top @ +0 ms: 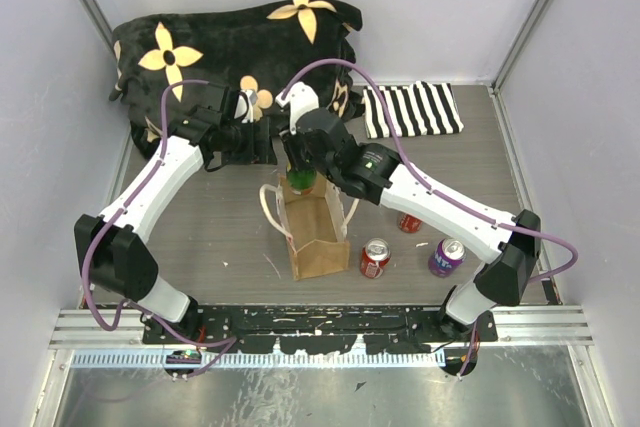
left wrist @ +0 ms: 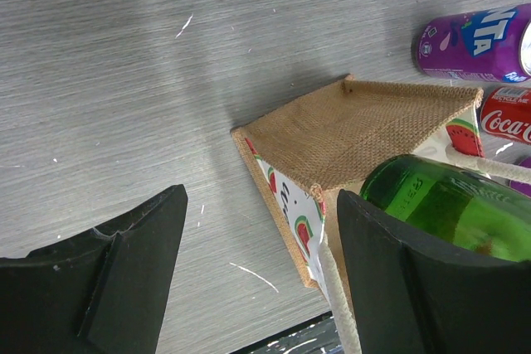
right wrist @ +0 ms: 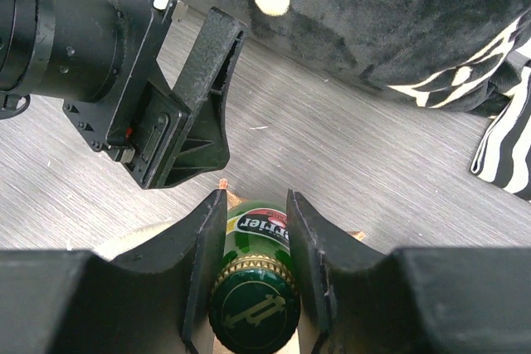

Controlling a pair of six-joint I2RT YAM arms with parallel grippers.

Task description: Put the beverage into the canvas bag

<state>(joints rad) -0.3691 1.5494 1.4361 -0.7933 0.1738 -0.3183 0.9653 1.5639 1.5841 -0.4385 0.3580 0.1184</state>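
The tan canvas bag (top: pixel 318 235) stands at the table's middle, cream handles on its left and right sides. My right gripper (top: pixel 300 165) is shut on the neck of a green glass bottle (top: pixel 301 183), held upright at the bag's mouth. The right wrist view shows the fingers (right wrist: pixel 199 246) clamping the bottle (right wrist: pixel 253 308) just below its cap. My left gripper (top: pixel 262 142) is open just left of the bottle. In the left wrist view the bag (left wrist: pixel 348 130) and its handle (left wrist: pixel 336 300) lie beside the right finger (left wrist: pixel 390 271), and the bottle (left wrist: pixel 452 205) shows behind it.
Two red cans (top: pixel 374 257) (top: pixel 410 222) and a purple can (top: pixel 446 257) stand right of the bag. A black flowered cushion (top: pixel 240 47) and a striped cloth (top: pixel 412 109) lie at the back. Grey walls close in both sides.
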